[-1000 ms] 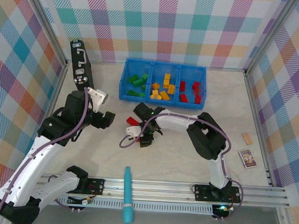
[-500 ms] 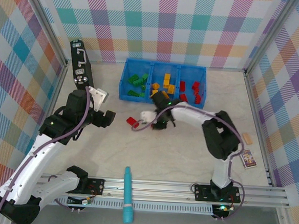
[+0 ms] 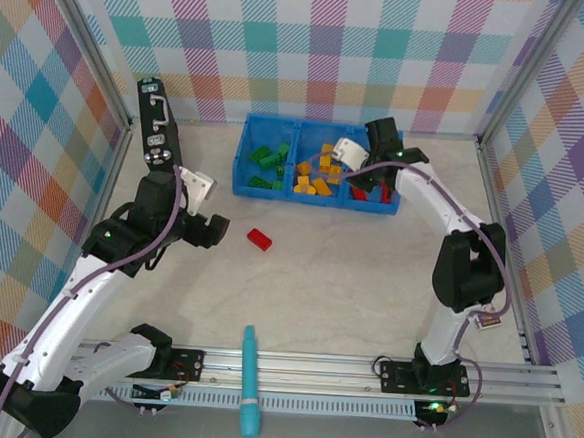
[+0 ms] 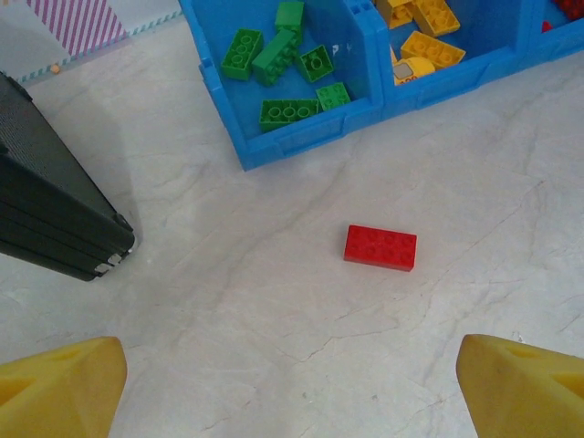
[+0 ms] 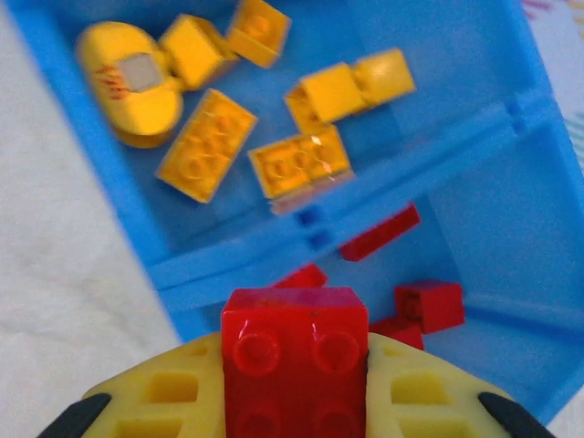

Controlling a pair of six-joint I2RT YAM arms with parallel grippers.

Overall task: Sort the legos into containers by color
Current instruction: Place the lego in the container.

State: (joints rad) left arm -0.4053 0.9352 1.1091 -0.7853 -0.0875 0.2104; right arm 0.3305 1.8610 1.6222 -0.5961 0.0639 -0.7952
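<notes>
right pincer (image 5: 294,365): closed tight on the held red lego (image 5: 294,347), one yellow finger (image 5: 155,401) flat against each side of it; seen from above it hangs over the blue tray (image 3: 317,197).
held red lego: studs toward the wrist camera, lifted clear of the tray, above the divider between the middle and right compartments.
blue tray: three compartments in a row at the far side of the worktop (image 3: 348,283), long side toward the arms.
right compartment: red legos (image 5: 429,304) lying loose on its floor, just beyond the held brick.
middle compartment: yellow legos (image 5: 205,144) scattered, with a round yellow piece (image 5: 137,84) bearing a grey square near one corner.
left compartment: green legos (image 4: 274,57), several lying close together.
loose red lego (image 4: 380,247): flat on the worktop, studs up, in front of the tray's left compartment and apart from it, between the tray and the left pincer (image 3: 211,231).
left pincer: spread wide with nothing in it, its yellow fingertips (image 4: 59,388) at the two lower corners of its wrist view, hovering near the loose brick.
black case (image 3: 156,129): along the left edge of the worktop, beside the left arm.
teal tool (image 3: 249,381): lying across the near rail between the two arm bases.
tan block (image 3: 482,270) and small card (image 3: 483,311): near the right edge, well apart from the tray.
</notes>
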